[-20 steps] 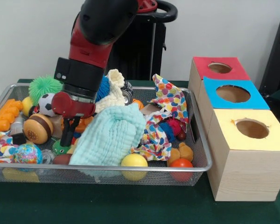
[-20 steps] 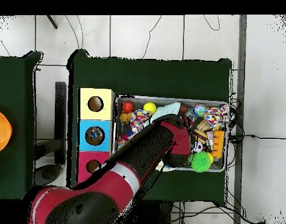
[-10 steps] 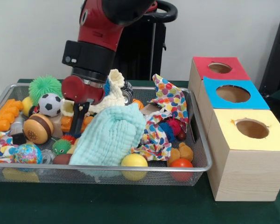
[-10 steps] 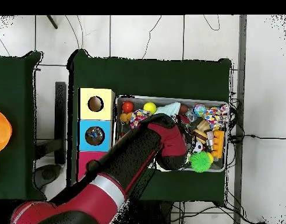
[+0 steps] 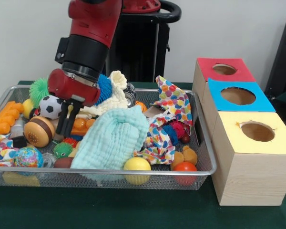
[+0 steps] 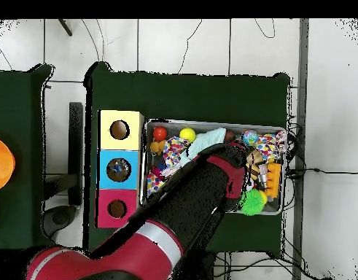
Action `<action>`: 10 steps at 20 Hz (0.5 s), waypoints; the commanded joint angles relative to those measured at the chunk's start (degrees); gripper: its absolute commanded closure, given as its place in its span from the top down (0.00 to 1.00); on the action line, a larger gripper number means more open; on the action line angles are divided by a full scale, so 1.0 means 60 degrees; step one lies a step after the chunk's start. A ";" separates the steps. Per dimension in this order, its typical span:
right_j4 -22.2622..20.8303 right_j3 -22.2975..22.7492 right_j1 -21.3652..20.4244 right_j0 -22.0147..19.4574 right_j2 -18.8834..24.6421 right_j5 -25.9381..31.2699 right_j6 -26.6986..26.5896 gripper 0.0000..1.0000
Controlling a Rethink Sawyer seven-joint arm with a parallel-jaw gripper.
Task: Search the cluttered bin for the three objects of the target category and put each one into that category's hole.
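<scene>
1. The jaws (image 5: 66, 119) hang inside the wire bin (image 5: 207, 143), just beside the burger toy (image 5: 38, 131) and below the soccer ball (image 5: 49, 106); the two dark fingers (image 5: 63, 121) look narrowly parted and something pale shows between them, so they read as probably closed on it.
2. The target category is not stated, so I cannot tell which items count. Likely candidates lie all around the burger toy: an orange piece (image 5: 79, 125) directly behind the jaws, a small green spiky ball (image 5: 63, 149) in front of them, and a patterned ball (image 5: 28, 157) at the bin's front wire.
3. A mint cloth (image 5: 113, 138) drapes over the pile beside the burger toy, probably hiding more toys; a spotted cloth (image 5: 169, 112) does the same further along.
4. Three boxes stand on the green counter (image 5: 109, 210) beyond the bin's far end from the burger toy: red hole box (image 5: 223, 69), blue hole box (image 5: 237, 96) and yellow hole box (image 5: 257, 131), tops open for drops.
5. My judgement: the arm is probably lifting a pick from near the orange piece.
</scene>
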 commanded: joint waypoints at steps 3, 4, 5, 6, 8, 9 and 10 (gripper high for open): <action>-0.0679 -0.0010 0.0590 -0.0219 0.1482 0.0327 0.0533 0.00; -0.1308 -0.0079 0.0743 -0.0136 0.1599 0.0567 0.1230 0.00; -0.1938 -0.0149 0.0897 -0.0054 0.1716 0.0806 0.1928 0.00; -0.2449 -0.0196 0.1112 0.0053 0.1706 0.0890 0.2584 0.00; -0.3218 -0.0239 0.1578 0.0313 0.1525 0.1031 0.3685 0.00; -0.3414 -0.0311 0.1787 0.0401 0.1427 0.1030 0.4031 0.00; -0.3365 -0.0255 0.1799 0.0366 0.1485 0.1220 0.3853 0.00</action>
